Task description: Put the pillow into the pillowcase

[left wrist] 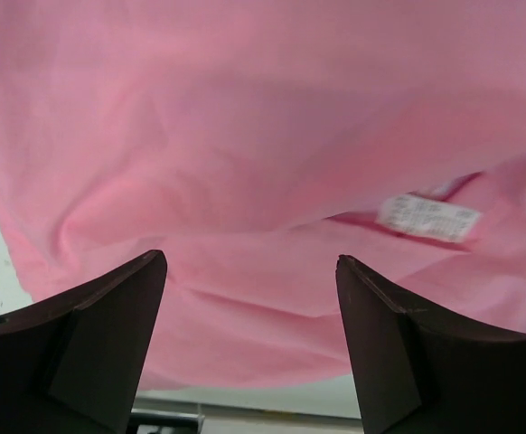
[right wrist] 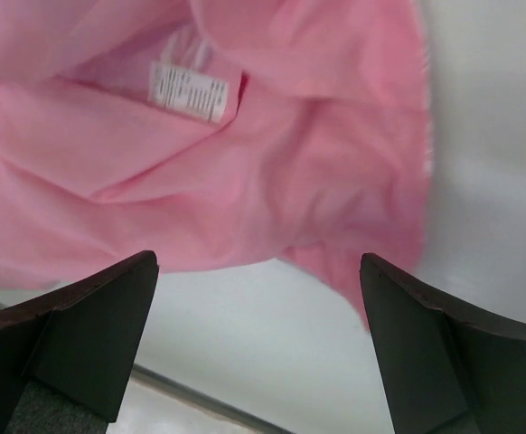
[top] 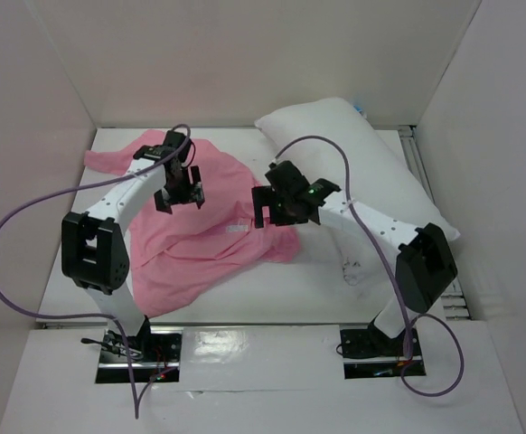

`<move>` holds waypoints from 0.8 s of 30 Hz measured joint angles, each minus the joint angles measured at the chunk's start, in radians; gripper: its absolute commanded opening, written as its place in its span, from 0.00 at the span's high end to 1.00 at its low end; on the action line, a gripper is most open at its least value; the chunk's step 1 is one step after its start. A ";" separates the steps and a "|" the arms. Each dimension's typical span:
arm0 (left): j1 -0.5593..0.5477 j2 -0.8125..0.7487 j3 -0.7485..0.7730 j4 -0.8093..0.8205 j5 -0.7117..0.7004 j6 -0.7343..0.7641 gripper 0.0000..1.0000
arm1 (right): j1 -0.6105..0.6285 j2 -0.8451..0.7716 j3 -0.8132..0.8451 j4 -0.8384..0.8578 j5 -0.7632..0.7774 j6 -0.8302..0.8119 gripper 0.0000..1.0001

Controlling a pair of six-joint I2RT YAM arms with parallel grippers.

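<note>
Right end effector [right wrist: 258,260] over pillowcase [right wrist: 245,163] edge

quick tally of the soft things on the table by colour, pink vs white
pink: 1, the matte pink pillowcase
white: 1, the large white stuffed pillow
total: 2

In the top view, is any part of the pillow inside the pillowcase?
No, the white pillow lies bare at the far right, next to the crumpled pink pillowcase.
</note>
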 measured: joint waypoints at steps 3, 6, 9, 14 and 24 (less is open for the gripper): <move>0.009 0.000 -0.079 -0.011 0.000 0.001 0.13 | 0.035 0.026 -0.060 0.026 -0.047 0.048 0.10; -0.002 0.002 -0.093 -0.030 0.000 0.023 0.11 | 0.058 0.078 -0.097 0.046 -0.091 0.082 0.15; -0.045 0.028 -0.050 -0.069 -0.034 0.055 0.10 | 0.060 0.136 -0.104 0.076 -0.133 0.105 0.27; -0.134 0.125 0.016 -0.103 -0.079 0.082 0.06 | 0.050 0.189 -0.108 0.119 -0.121 0.109 1.00; -0.275 0.251 0.059 -0.115 -0.150 0.098 0.01 | -0.161 0.189 -0.108 0.118 -0.045 -0.033 1.00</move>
